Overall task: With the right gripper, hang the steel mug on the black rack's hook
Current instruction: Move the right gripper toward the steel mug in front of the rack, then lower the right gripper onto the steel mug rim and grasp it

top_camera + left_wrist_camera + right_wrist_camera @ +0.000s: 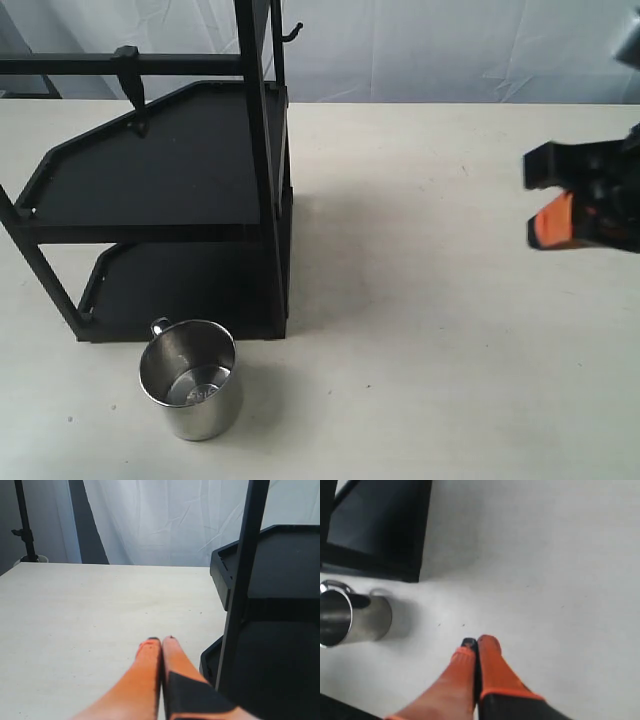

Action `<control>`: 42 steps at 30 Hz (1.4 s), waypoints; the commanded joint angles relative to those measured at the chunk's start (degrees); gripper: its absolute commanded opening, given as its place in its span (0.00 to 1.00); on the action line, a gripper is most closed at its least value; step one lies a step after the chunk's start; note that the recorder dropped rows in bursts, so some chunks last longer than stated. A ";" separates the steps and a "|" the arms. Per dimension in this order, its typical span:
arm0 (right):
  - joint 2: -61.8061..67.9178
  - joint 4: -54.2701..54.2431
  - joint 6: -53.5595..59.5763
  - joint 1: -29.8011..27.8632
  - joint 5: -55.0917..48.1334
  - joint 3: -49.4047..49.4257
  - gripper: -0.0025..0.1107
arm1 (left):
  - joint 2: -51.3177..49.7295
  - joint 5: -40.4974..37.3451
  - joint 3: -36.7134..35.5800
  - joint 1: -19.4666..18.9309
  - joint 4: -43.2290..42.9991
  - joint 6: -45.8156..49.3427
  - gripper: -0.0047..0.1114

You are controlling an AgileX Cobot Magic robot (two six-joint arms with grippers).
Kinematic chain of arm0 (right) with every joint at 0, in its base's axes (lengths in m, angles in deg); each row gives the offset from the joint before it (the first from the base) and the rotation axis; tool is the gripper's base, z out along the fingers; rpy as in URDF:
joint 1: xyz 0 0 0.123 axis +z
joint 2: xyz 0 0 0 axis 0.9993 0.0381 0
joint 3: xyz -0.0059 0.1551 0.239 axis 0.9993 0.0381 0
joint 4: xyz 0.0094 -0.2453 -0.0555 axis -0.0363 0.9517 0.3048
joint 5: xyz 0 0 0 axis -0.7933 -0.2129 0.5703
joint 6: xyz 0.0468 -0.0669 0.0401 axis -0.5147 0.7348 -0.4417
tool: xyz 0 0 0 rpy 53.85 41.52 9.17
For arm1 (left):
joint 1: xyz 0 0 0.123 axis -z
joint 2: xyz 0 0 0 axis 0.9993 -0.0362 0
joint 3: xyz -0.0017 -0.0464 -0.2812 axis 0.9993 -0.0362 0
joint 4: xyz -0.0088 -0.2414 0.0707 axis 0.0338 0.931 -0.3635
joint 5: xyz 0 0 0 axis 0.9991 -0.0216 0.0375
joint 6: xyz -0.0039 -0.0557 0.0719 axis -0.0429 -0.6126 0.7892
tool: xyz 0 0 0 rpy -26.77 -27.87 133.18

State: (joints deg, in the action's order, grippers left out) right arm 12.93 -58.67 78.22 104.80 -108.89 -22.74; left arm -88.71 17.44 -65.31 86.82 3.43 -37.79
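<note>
The steel mug [190, 385] stands upright on the pale table, just in front of the black rack [150, 170], its thin handle toward the rack. High on the rack's horizontal bar sits the hook [128, 62] with its block-shaped clamp head. My right gripper [538, 200] hovers far to the right of the mug, shut and holding nothing. In the right wrist view its orange fingertips [476, 642] touch, with the mug [355, 620] well off to one side below the rack [375, 525]. The left gripper [161, 641] is shut and empty beside a rack post [245, 580].
A thin curved hook with a knobbed tip [290, 33] sticks out near the rack's top right post. The table [430, 330] spreads pale between mug and right gripper. A white curtain [450, 45] hangs behind.
</note>
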 commanded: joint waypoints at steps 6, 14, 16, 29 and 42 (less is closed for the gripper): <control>13.86 13.92 -28.35 31.11 21.05 -0.54 0.01 | 0.30 0.16 0.02 -0.03 0.05 -0.09 0.05; 23.02 12.48 -25.62 39.07 27.78 -3.64 0.12 | 0.30 0.16 0.02 -0.03 0.05 -0.09 0.05; 23.81 9.45 -24.05 39.67 27.89 -4.01 0.27 | 0.30 0.16 0.02 -0.03 0.05 -0.09 0.05; 34.07 -1.74 -24.02 39.82 32.99 -4.26 0.61 | 0.30 0.16 0.02 -0.03 0.05 -0.09 0.05; 38.92 -5.57 -24.02 40.29 37.78 -6.22 0.61 | 0.30 0.16 0.02 -0.03 0.05 -0.09 0.05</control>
State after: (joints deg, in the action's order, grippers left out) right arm 50.75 -63.99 53.75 144.61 -71.41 -27.56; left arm -88.71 17.44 -65.31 86.82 3.43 -37.79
